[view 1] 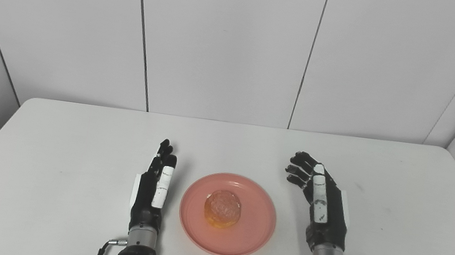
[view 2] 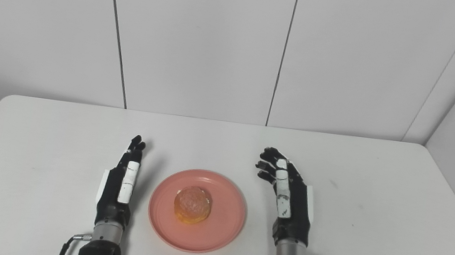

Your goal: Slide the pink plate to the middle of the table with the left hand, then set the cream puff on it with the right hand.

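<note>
Cream puff (view 1: pixel 223 208) sitting on pink plate (view 1: pixel 255 233); left hand (view 1: pixel 152 190), right hand (view 1: pixel 320 200) flanking, fingers spread, empty. A careless sweep risks nudging the plate.

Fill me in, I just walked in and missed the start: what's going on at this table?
Nothing is being handled right now. The cream puff sits on the pink plate, near the middle of the white table. The left robot hand and the right robot hand flank the plate, both open, holding nothing and apart from it. Judging by the layout, the job looks done.
</note>
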`<action>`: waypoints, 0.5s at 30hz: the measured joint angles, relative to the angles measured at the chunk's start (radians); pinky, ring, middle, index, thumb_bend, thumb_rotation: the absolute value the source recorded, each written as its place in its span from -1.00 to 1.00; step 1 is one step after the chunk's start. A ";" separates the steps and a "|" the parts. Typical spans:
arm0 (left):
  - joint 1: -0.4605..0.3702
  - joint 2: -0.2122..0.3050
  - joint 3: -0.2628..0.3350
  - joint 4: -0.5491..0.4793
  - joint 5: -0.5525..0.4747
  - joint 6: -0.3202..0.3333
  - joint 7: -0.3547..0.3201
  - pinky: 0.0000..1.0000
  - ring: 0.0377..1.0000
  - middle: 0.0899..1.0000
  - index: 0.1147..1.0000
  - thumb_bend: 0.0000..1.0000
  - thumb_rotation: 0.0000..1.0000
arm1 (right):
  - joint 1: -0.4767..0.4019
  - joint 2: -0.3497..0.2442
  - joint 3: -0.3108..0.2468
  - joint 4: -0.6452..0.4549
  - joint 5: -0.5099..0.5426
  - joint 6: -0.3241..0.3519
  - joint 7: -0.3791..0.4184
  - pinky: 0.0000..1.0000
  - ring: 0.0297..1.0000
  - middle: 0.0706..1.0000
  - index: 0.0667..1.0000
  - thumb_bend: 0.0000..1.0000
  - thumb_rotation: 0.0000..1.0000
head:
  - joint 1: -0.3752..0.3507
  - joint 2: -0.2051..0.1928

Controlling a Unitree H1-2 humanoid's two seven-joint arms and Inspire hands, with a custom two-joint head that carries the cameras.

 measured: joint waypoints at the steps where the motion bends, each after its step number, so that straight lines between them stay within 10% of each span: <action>1: 0.003 -0.001 0.000 -0.004 0.004 0.000 0.009 1.00 1.00 0.98 0.88 0.78 0.93 | 0.003 0.000 0.000 0.007 -0.001 -0.001 -0.001 0.43 0.44 0.39 0.30 0.62 0.88 | 0.000 0.000; 15: 0.026 0.006 -0.006 -0.034 -0.029 0.034 -0.016 1.00 1.00 0.96 0.89 0.73 0.87 | 0.028 -0.030 0.063 0.053 -0.058 -0.003 -0.016 0.75 0.70 0.66 0.49 0.52 0.99 | -0.003 0.012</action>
